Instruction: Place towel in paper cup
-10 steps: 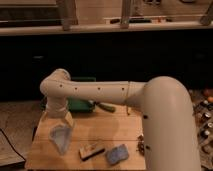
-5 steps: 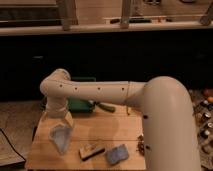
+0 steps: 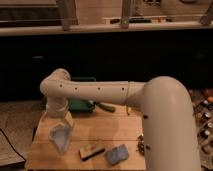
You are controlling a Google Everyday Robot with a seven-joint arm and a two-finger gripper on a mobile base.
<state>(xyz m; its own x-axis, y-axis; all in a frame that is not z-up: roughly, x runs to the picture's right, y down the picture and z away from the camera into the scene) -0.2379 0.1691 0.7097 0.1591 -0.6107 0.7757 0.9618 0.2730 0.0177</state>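
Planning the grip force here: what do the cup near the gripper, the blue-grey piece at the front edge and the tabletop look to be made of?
The paper cup looks like thin, matte paper: pale wall, blue-grey inside. It sits under the gripper, at the table's left. The blue-grey piece looks soft and matte, likely cloth, with an uneven outline. The table looks like light, unglossy wood, going by its warm tan colour.

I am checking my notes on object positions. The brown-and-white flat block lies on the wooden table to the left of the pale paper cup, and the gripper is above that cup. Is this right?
Not quite. In the camera view the brown-and-white flat block lies to the right of the pale tapered paper cup, not to its left. The rest holds: both are on the wooden table, and the gripper is above that cup.
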